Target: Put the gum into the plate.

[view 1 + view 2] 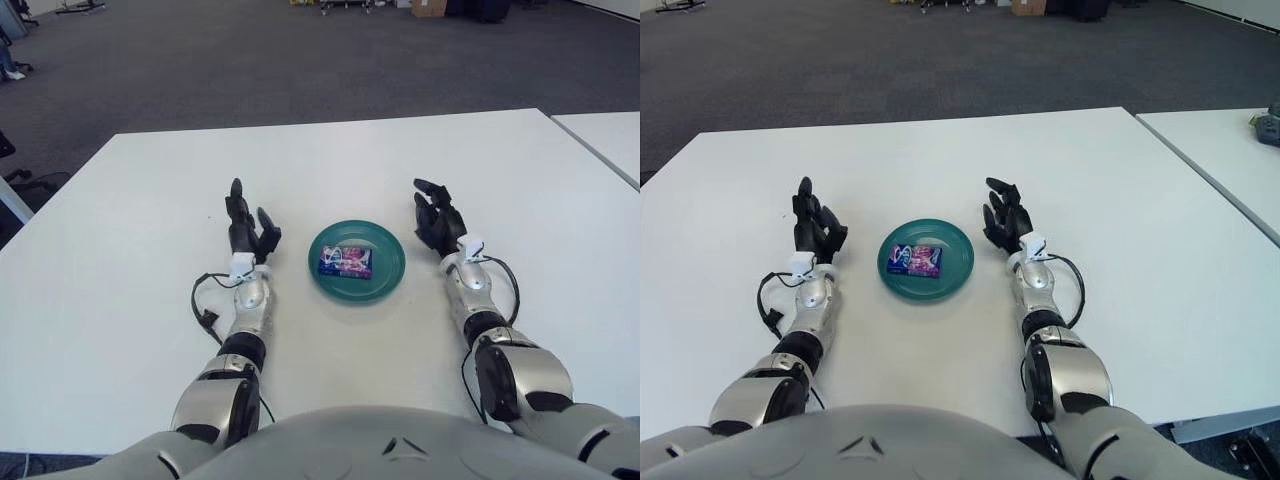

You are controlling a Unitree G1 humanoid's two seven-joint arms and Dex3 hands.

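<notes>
A blue and pink pack of gum (345,262) lies flat inside the round green plate (388,278) at the middle of the white table. My left hand (245,229) is to the left of the plate, palm low, fingers spread and holding nothing. My right hand (436,220) shows to the right of the plate, its black fingers relaxed and empty. Neither hand touches the plate or the gum.
The white table (120,230) stretches wide around the plate. A second white table (610,135) stands at the right, with a narrow gap between the two. Grey carpet lies beyond the far edge.
</notes>
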